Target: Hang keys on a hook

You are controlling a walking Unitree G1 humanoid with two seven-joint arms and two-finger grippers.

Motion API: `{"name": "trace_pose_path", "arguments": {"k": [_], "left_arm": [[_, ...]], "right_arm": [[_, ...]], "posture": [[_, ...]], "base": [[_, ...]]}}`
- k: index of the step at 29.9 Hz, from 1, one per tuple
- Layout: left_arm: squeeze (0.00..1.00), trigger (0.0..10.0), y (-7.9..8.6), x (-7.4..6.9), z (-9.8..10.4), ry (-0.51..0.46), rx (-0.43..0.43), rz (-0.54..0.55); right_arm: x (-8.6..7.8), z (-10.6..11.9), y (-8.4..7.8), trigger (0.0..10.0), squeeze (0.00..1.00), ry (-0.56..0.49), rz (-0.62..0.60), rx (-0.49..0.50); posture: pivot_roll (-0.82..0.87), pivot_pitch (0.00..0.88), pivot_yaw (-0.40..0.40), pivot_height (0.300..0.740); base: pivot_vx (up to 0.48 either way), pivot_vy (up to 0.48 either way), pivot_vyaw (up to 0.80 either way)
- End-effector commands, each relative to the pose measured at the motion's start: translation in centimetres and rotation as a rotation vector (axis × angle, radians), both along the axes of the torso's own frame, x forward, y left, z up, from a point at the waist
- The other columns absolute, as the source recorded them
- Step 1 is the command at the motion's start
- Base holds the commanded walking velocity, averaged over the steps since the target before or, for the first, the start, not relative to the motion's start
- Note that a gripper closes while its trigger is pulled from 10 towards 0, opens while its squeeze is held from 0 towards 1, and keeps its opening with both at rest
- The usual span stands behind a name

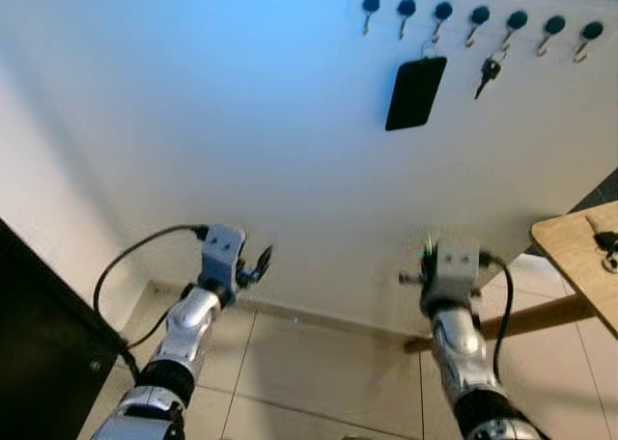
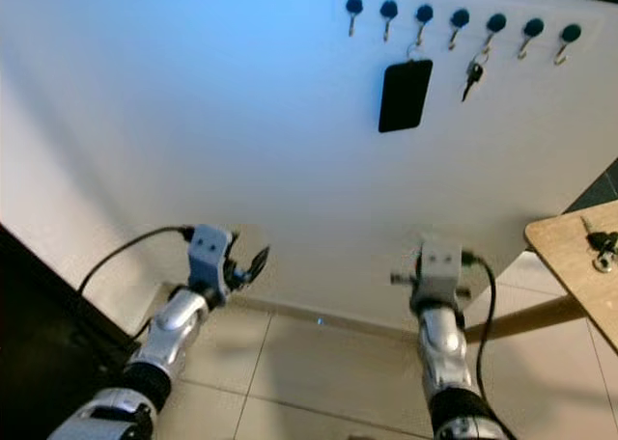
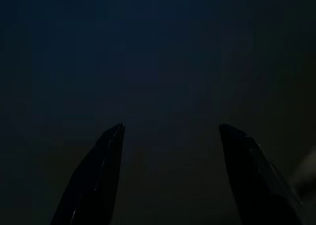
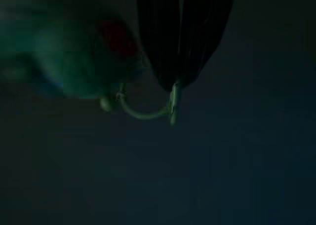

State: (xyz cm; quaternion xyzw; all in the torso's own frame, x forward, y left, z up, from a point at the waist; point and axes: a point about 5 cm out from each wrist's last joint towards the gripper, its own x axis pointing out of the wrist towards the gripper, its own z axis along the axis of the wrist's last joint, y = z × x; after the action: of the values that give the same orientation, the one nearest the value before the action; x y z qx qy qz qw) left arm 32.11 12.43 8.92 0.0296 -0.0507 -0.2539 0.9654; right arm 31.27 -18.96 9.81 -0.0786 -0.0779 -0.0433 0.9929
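We see a key ring [image 4: 143,114] pinched in the right gripper [image 4: 175,82], fingers pressed together, low before the white wall [image 1: 241,122]. Hook rack [image 1: 480,17] of 7 hooks high up, holding a black tag [image 1: 415,93] and a key [image 1: 488,73]. Left gripper [image 3: 170,151] spread, holding nothing.

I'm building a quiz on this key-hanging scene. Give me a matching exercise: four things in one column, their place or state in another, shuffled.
1. black tag
2. left gripper
3. right gripper
4. small key bunch

A. fingers spread apart
B. lying on the wooden table
C. hanging from a wall hook
D. shut on a key ring

Pairs: 1-C, 2-A, 3-D, 4-B
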Motion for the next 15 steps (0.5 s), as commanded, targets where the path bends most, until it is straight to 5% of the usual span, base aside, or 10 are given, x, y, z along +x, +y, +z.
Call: {"name": "trace_pose_path", "arguments": {"k": [1,2,5,15], "left_arm": [[0.0,10.0,-0.5,0.2,0.9,-0.031,-0.032,-0.009],[0.0,10.0,-0.5,0.2,0.9,-0.031,-0.032,-0.009],[0.0,10.0,-1.1,1.1,4.9,-0.16,-0.093,-0.027],[0.0,10.0,-2.9,0.5,10.4,-0.316,-0.162,-0.159]], "right_arm": [[0.2,1.6,-0.1,10.0,0.0,-0.046,-0.004,-0.069],[0.2,1.6,-0.1,10.0,0.0,-0.046,-0.004,-0.069],[1.0,7.2,-0.2,10.0,0.0,-0.238,-0.046,-0.122],[1.2,13.6,1.0,10.0,0.0,-0.406,-0.082,-0.098]], "posture": [[0.04,0.064,-0.039,0.74],[0.04,0.064,-0.039,0.74],[0.03,0.068,-0.049,0.74],[0.03,0.074,-0.05,0.74]], "base": [[0.0,0.0,0.0],[0.0,0.0,0.0],[0.0,0.0,0.0],[0.0,0.0,0.0]]}}
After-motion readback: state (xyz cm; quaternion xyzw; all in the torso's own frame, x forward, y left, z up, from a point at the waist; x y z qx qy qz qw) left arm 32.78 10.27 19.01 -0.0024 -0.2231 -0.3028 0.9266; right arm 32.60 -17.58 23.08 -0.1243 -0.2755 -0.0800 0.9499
